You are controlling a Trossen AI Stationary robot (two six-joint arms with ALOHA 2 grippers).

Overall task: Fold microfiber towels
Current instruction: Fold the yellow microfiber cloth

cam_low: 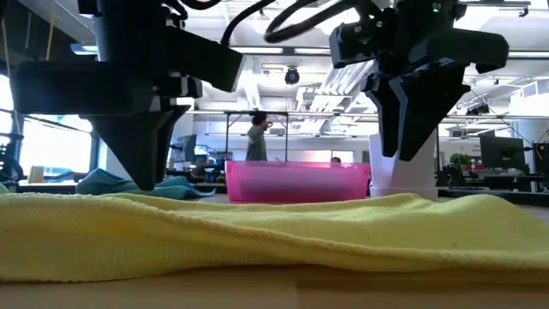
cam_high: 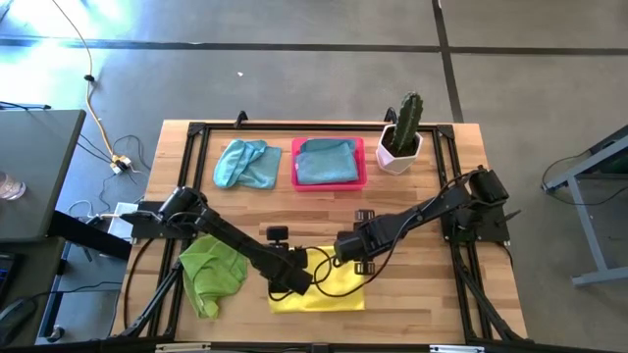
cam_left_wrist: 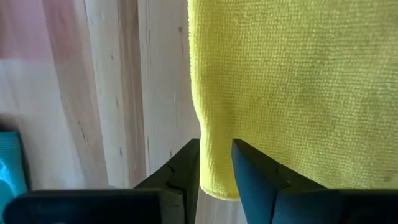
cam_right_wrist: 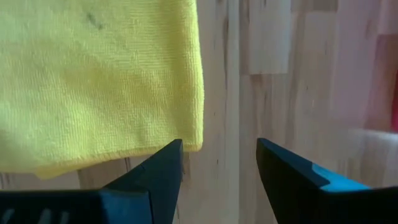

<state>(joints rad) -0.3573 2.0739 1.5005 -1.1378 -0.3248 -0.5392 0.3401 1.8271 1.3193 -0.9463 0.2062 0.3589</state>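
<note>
The yellow microfiber towel [cam_high: 329,286] lies on the table near its front edge, and the low view shows a second layer edge [cam_low: 283,240] along it. My left gripper [cam_left_wrist: 216,144] points down over the towel's left part, narrowly open, one finger on either side of a towel edge [cam_left_wrist: 208,168]. My right gripper [cam_right_wrist: 219,144] stands half open just above the towel's far right corner [cam_right_wrist: 186,134], with bare wood between its fingers. A lime green towel [cam_high: 211,270] lies crumpled at the front left. One light blue towel [cam_high: 245,163] rests on the far part of the table. My left gripper has its fingertips [cam_left_wrist: 186,163] at the yellow towel's edge, coming from above. The towel stays flat on the table. Whether the fingers touch the cloth cannot be told.
A pink tray [cam_high: 359,149] at the far middle holds a folded light blue towel [cam_high: 326,162]. A potted cactus [cam_high: 402,132] stands at the far right. Bare wood lies between the tray and the yellow towel. A black frame runs along the table's sides.
</note>
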